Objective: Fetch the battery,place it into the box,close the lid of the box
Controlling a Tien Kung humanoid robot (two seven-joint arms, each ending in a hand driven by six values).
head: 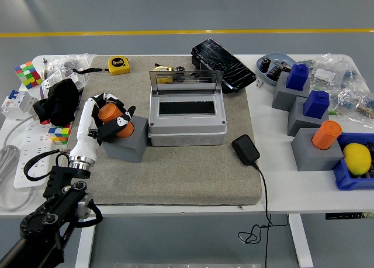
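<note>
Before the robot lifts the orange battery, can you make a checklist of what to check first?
1. Left hand wrapped around the battery: ok, fingers are curled on it.
2. Battery free of its grey block: cannot tell, it leans over but its base is hidden by the fingers.
3. Box lid open: ok, it stands up at the back.
4. Box opening empty: ok, the dark slot shows nothing inside.
5. Path from block to box clear: ok, they sit side by side with nothing between.
6. Right hand ready: cannot tell, it is out of view.
</note>
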